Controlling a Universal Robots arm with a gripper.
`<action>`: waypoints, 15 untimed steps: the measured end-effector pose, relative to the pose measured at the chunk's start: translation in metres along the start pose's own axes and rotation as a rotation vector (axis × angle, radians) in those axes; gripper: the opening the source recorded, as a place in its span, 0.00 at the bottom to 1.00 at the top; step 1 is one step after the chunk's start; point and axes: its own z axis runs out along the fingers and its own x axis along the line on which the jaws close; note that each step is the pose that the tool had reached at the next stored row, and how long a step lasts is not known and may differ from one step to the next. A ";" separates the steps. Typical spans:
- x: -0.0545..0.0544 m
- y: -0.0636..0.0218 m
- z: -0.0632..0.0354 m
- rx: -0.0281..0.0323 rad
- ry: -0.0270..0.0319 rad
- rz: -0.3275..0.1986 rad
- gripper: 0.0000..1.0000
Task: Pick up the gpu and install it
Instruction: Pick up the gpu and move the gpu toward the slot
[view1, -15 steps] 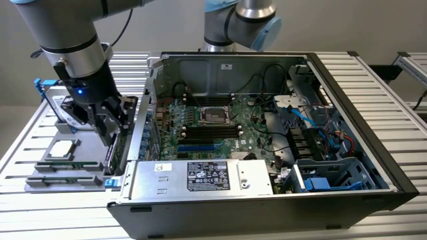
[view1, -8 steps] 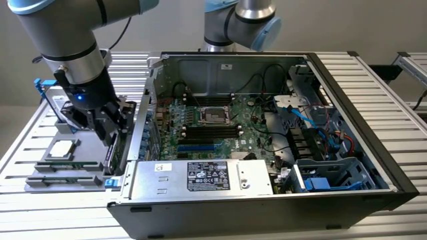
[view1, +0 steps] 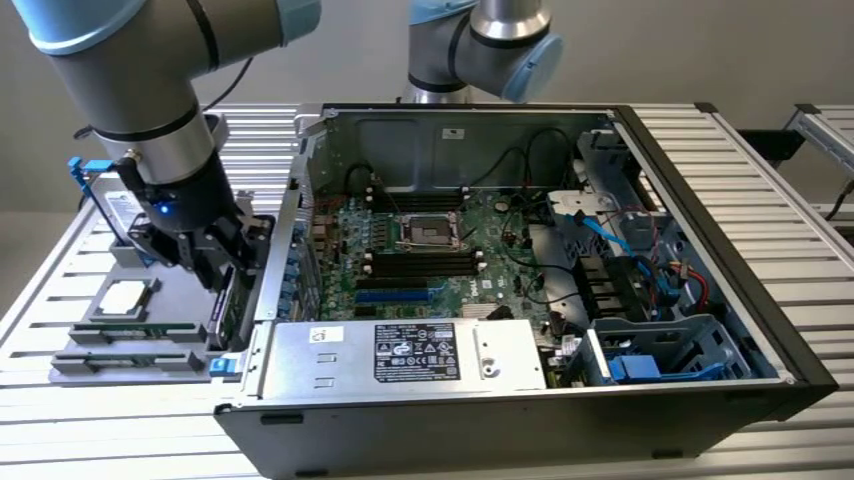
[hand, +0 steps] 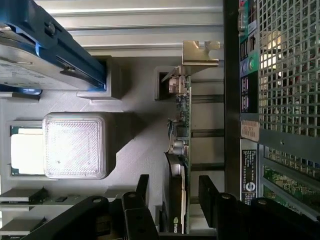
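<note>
The hand (hand: 175, 189) hangs low over a gray holder tray (hand: 135, 110) that lies on the slatted tabletop (view1: 747, 160), just beside the open computer case (view1: 694, 300) on the exterior view's left. The gpu (hand: 181, 125) stands on its edge in a slot of that tray, close to the case's outer wall. From the wrist it is seen edge-on: a thin green board with small parts along it, a black cooler on one face, and the silver end bracket (hand: 197, 55) at the far end. The hand is spread, with one dark finger (hand: 142, 187) on the cooler side and the other on the board side, so the card sits between them. A clear gap shows on the cooler side; on the board side the finger is very near, and I cannot tell whether it touches. Elsewhere in the tray, a silver hard drive in blue rails (hand: 35, 60) sits at one end, a pale square ribbed block (hand: 75, 145) is in the middle with a processor chip (hand: 25, 150) just beside it, and green memory sticks (hand: 20, 195) lie nearby. Inside the case, the motherboard (view1: 427, 250) lies flat, with a silver power supply (view1: 400, 355) along the near wall.
</note>
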 end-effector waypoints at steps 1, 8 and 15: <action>-0.001 0.0000 0.0013 0.0001 -0.0001 0.004 0.52; -0.005 0.0002 0.0027 0.0000 -0.0003 0.010 0.52; -0.001 0.0002 0.0027 0.0002 -0.0004 0.010 0.52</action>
